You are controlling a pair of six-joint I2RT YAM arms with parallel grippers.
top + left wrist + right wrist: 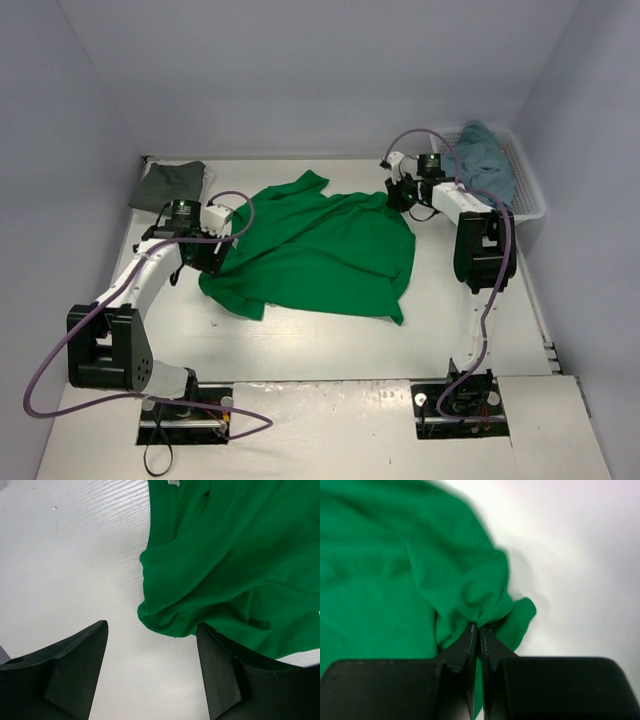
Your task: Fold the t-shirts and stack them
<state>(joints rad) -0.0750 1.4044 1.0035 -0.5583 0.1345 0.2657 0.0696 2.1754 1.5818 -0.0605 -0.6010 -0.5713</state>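
A bright green t-shirt (320,250) lies spread and rumpled across the middle of the table. At its far right corner my right gripper (393,196) is shut on a bunched tip of the green cloth (485,607), pinched between the closed fingertips. My left gripper (222,262) is at the shirt's left edge, low over the table, jaws part open. In the left wrist view the green t-shirt's (225,565) collar fold lies just beyond the fingers (220,665) with bare table between them. A dark grey t-shirt (166,184) lies folded at the back left. A teal-blue t-shirt (487,158) is heaped in the basket.
A white lattice basket (528,180) stands at the back right against the wall. Grey walls close in the table on three sides. The arm bases (185,400) sit at the near edge.
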